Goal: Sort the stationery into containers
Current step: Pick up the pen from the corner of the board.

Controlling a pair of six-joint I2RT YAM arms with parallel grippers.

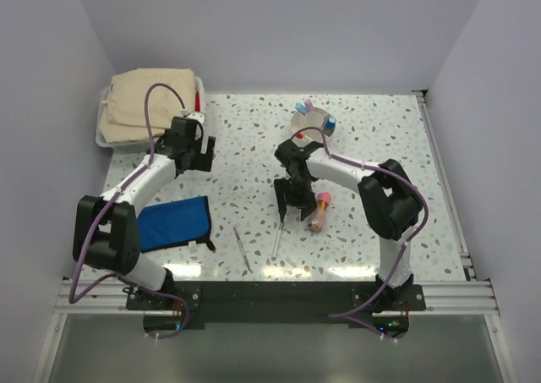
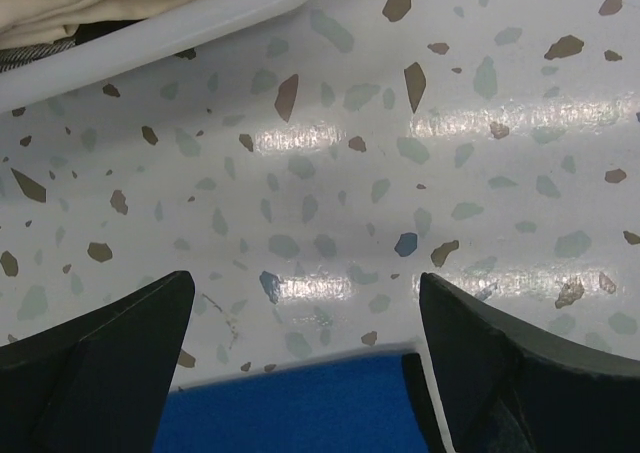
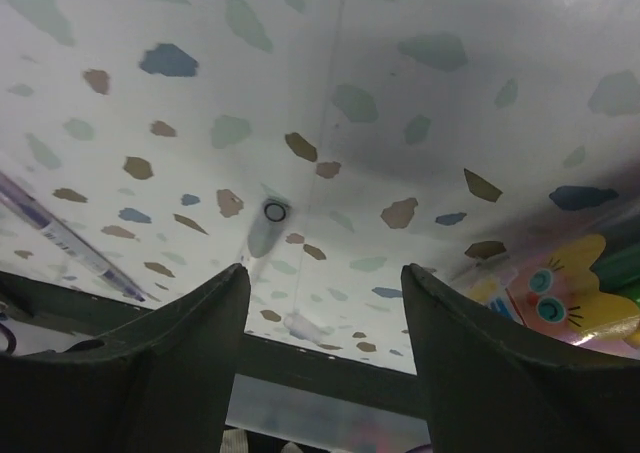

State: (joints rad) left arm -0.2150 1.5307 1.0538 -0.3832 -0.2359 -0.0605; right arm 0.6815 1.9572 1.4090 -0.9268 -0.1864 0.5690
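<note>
My left gripper (image 2: 305, 303) gapes wide and empty beside the shallow white rectangular plastic bin (image 2: 200, 18). My right gripper (image 3: 325, 283) hangs with jaws apart, holding nothing, above a slim silver pen (image 3: 266, 231) on the speckled table (image 3: 300, 73), a pink-red tube (image 1: 319, 212) just beside it.

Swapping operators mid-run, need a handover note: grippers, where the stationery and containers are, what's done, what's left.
Left gripper: open, empty, over bare table beside the bin.
Right gripper: open, empty, poised above a pen.
Done: a few sticks stand in the cup.
Left: that pen, a second pen and the pink tube lie loose on the table.
Note: a cloth lies in the bin, with something red showing beside it. The blue pouch lies by the left arm.
</note>
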